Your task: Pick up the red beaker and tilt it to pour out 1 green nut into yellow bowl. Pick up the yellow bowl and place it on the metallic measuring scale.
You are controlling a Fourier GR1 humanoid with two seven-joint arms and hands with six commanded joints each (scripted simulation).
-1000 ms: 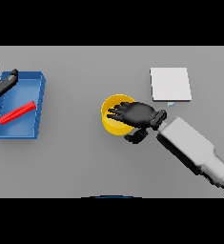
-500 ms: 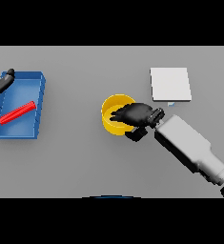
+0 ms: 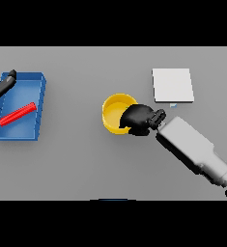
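got my right hand (image 3: pixel 140 118) curled over the 3 o'clock rim of the yellow bowl (image 3: pixel 114 113), fingers clenched on the edge, so i'd say we're on the bowl pickup. the scale (image 3: pixel 172 85) sits at about 1 o'clock from the bowl, well apart. the red beaker (image 3: pixel 18 113) lies flat in the blue tray (image 3: pixel 36 87) way over at 9 o'clock. left hand (image 3: pixel 1 85) idles by the tray's far corner, fingers relaxed. can't see a nut inside.

Right hand (image 3: pixel 140 118) fingers curled in a grip; left hand (image 3: pixel 1 86) at far left.
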